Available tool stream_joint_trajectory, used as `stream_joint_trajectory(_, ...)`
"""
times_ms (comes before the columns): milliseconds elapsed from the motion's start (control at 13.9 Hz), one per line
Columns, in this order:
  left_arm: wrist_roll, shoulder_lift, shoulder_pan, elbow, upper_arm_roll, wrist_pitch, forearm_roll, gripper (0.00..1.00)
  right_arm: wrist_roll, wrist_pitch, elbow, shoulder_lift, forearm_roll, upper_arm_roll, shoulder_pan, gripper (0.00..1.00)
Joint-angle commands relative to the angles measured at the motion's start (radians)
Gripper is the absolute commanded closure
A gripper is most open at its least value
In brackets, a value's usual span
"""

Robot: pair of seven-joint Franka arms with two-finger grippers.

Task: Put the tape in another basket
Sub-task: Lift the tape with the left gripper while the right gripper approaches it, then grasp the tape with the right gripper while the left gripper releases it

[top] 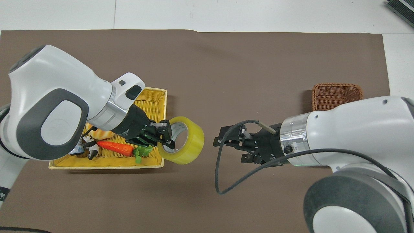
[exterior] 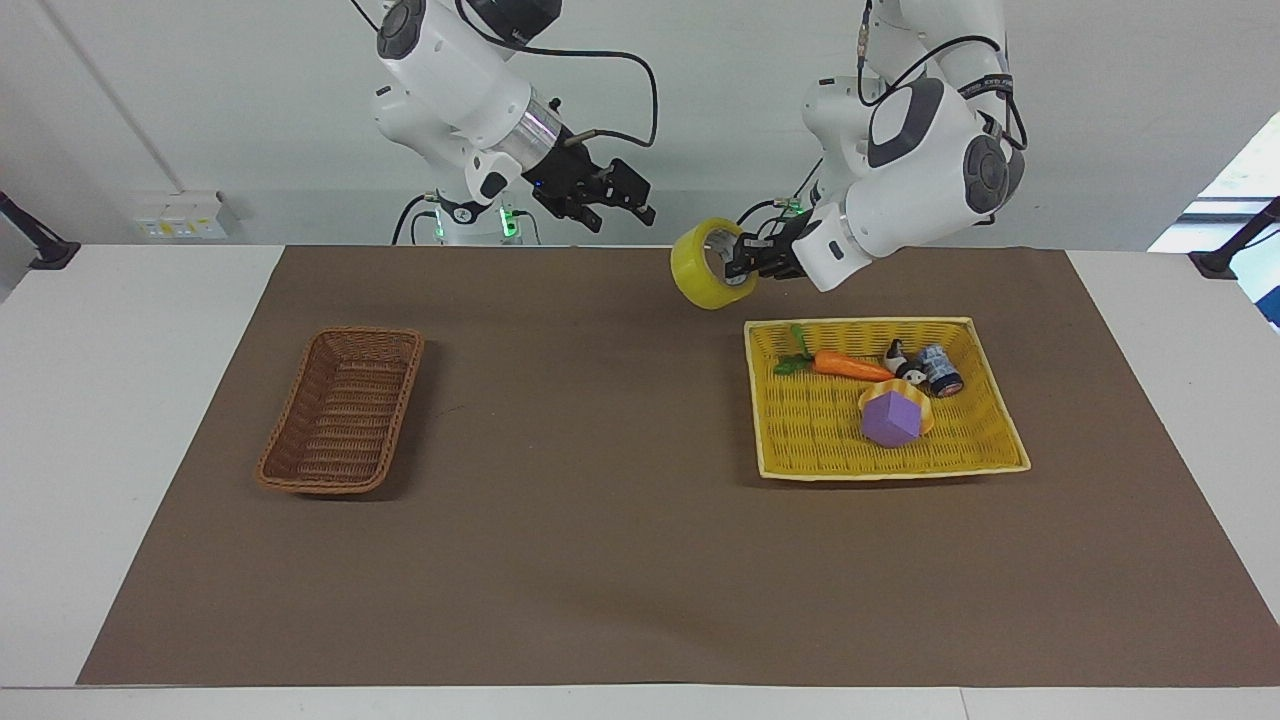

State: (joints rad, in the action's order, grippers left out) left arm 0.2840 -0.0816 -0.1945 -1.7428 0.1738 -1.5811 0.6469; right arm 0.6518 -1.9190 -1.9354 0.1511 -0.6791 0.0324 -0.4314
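The wide roll of translucent yellow packing tape (exterior: 712,277) is pinched by its wall in the left tool (exterior: 741,262), carried in the air just beside the flat bright-yellow woven tray (exterior: 770,460), over the brown mat. The right tool (exterior: 618,196), spread wide, is raised near the roll, well apart from the narrow brown wicker basket (exterior: 342,409).

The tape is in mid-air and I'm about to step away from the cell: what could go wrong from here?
1. The left tool holds the tape only by one side of its ring, up over the mat, so it could swing or slip out and roll.
2. The open right tool is close by at similar height; a mistimed handover might drop it.
3. The basket is narrow and lies at the right arm's end, so a loose release could miss it.
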Motion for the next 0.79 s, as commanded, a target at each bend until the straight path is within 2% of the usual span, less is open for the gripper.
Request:
stream_joint_trajectory(0,-0.009,0.02,-0.002,-0.001,0.01,-0.003,0.048,1.0,0.069,-0.098,-0.053,0.028,-0.04,-0.005,-0.035,0.0)
stream_joint_trajectory(216,0.006,0.019,0.0,0.008,0.073,-0.036,0.1,1.0,0.115,-0.124,-0.053,0.025,-0.054,-0.006,-0.036,0.0)
stream_joint_trajectory(361,0.009,0.017,-0.002,0.008,0.091,-0.082,0.111,1.0,0.118,-0.126,-0.053,0.025,-0.056,-0.012,-0.036,0.0)
stream_joint_trajectory(577,0.007,0.016,-0.002,0.009,0.108,-0.082,0.12,1.0,0.091,-0.112,-0.053,0.027,-0.04,-0.014,-0.036,0.0)
stream_joint_trajectory(649,0.007,0.016,-0.002,0.009,0.108,-0.082,0.123,1.0,0.08,-0.112,-0.053,0.027,-0.031,-0.015,-0.036,0.25)
stream_joint_trajectory(721,0.007,0.019,-0.002,0.009,0.11,-0.08,0.125,1.0,0.069,-0.11,-0.053,0.027,-0.027,-0.019,-0.036,0.59)
